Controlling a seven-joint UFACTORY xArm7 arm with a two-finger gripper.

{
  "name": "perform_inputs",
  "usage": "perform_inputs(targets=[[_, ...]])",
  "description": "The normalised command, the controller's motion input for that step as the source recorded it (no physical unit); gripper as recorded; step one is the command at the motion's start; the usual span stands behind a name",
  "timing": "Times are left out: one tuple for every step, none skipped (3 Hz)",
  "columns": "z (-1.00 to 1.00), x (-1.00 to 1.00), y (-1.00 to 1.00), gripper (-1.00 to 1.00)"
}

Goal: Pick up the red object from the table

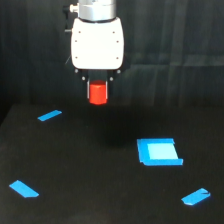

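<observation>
One red object (98, 93) clamped in jaws above table (100, 190); fingers mostly hidden, arm cropped.

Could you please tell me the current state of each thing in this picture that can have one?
Gripper: shut on the red object, raised above the table.
Red object: held between the fingers, off the table.
Table: bears a blue patch and three blue strips, all lying flat.

I see a dim, softly blurred scene; the white end effector (98, 92) housing glares overexposed at twelve o'clock.
</observation>
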Motion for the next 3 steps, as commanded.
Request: perform_inputs(targets=[[0.08,0.02,-0.05,-0.89],[0.00,0.07,-0.11,-0.97],[0.03,0.02,-0.05,-1.00]])
